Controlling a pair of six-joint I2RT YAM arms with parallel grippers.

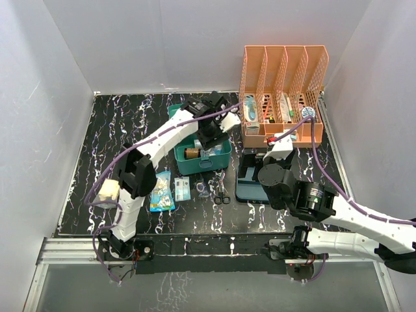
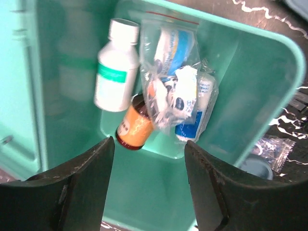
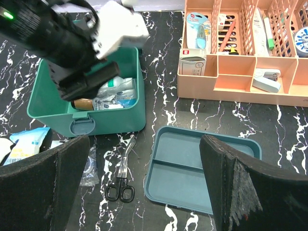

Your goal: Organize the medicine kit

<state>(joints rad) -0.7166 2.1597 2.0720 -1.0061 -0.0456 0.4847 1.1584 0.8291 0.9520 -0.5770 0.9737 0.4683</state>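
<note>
Obscured and unreadable items, medicine kit scene

Medicine kit (image 1: 203,162): rear half hidden under the left arm (image 1: 162,136). White bottle (image 2: 115,65): blurred, label unreadable. Amber bottle (image 2: 134,130): partly behind the clear zip bag (image 2: 175,82). Compartment tray (image 1: 248,192): mostly under the right arm (image 1: 286,179). Orange mesh rack (image 3: 240,91): top cut by the frame edge. Blue packets (image 3: 24,139): cut off by a finger (image 3: 48,183) of the right gripper (image 3: 144,142).

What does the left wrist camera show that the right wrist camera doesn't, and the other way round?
Left wrist only: the whole of a white plastic bottle with a green label. Right wrist only: black-handled metal scissors and the orange mesh file rack. Both: the teal-green plastic medicine kit, the brown orange-labelled bottle and the clear plastic bag of bandages inside it.
</note>
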